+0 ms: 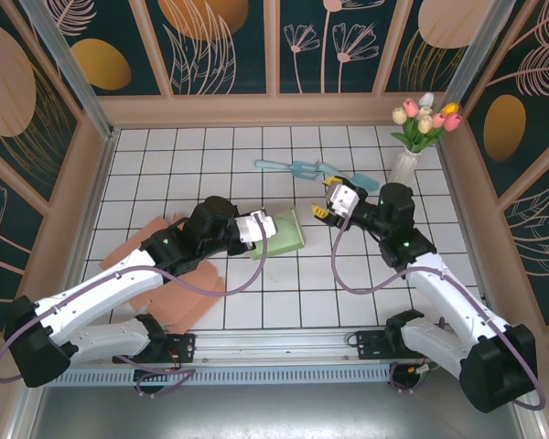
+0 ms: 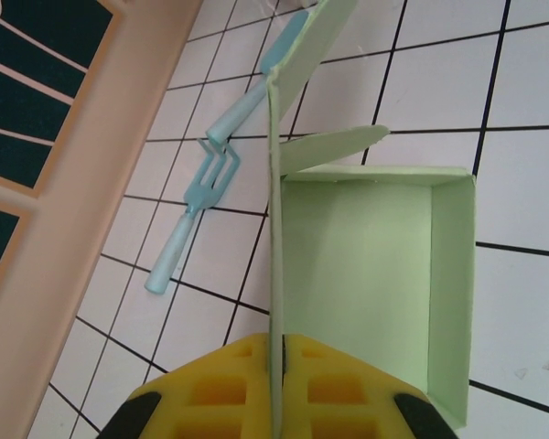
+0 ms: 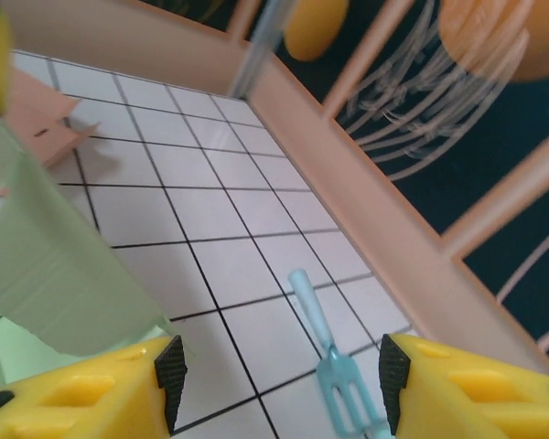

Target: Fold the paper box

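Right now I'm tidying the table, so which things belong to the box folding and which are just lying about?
In use: green box, left gripper pinching its wall, right gripper open beside it.
Lying about: blue fork, blue trowel, flower vase, pink cardboard.

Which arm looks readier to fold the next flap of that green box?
The right. The right gripper hangs open and free beside the box, while the left gripper is clamped on one of its walls, likely steadying it.
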Robot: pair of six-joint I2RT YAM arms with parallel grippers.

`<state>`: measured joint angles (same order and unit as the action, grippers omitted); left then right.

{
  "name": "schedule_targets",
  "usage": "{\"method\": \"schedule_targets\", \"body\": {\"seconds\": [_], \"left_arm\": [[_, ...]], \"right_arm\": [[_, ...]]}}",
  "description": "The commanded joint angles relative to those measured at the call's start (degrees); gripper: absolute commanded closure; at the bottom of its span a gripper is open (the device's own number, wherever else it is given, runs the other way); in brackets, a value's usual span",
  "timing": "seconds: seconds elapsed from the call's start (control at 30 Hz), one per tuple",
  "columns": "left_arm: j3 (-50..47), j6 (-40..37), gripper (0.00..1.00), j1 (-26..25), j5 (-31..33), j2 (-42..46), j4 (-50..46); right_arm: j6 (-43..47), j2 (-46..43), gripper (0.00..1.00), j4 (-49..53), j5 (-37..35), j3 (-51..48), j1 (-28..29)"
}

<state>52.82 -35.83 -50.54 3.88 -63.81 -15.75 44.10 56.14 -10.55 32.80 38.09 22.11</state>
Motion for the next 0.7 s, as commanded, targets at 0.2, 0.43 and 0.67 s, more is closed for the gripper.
{"method": "schedule_targets", "body": {"seconds": [0.2, 0.43, 0.67], "left_arm": [[-0.9, -2.4, 1.0, 0.1, -1.5, -0.9, 3.6], [-1.4, -3.3, 1.0, 0.1, -1.5, -1.1, 4.0], [-1.2, -3.4, 1.0, 0.1, -2.1, -1.2, 3.7]], "right_arm": [[14.1, 6.4, 0.4, 9.9, 12.4, 4.6, 1.4], [18.6, 13.6, 0.44, 14.2, 14.2, 9.8, 5.0], [20.9, 17.3, 0.49, 15.3, 14.4, 13.0, 8.8]]}}
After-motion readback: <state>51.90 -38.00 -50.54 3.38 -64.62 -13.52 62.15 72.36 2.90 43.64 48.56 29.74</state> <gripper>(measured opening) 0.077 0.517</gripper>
